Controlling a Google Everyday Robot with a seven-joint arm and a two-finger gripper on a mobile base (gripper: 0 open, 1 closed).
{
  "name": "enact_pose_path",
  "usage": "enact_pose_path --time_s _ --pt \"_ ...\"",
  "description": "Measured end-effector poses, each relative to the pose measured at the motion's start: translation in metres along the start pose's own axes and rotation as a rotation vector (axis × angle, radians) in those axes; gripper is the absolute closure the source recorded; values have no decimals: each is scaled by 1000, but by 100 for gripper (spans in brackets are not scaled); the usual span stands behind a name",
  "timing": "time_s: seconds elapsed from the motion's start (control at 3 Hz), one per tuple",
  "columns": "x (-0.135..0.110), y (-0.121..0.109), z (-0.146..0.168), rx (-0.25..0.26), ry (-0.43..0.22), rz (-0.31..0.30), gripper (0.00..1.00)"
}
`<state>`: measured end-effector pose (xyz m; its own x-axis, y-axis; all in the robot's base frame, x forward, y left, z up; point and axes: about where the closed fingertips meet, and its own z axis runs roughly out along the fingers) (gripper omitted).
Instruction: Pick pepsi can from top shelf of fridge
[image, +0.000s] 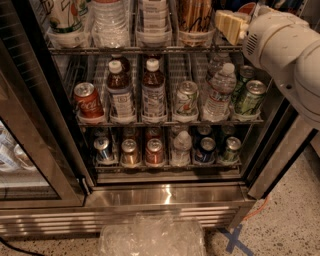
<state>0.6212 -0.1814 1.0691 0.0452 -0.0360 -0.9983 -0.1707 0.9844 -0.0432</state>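
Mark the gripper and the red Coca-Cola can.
gripper (229, 26): camera view, top right at the upper rack (125, 49); point on its tan tip.
red Coca-Cola can (90, 104): camera view, left of the middle rack (167, 123); point on its label.

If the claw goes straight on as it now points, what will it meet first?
The claw, at the upper right of the fridge, points left. It would probably meet the brown patterned container beside it first, though depth is unclear.
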Motion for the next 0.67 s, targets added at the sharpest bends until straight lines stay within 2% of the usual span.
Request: enact_pose_path --time_s 0.67 --pt "1 -15 19 46 -15 -6 31"
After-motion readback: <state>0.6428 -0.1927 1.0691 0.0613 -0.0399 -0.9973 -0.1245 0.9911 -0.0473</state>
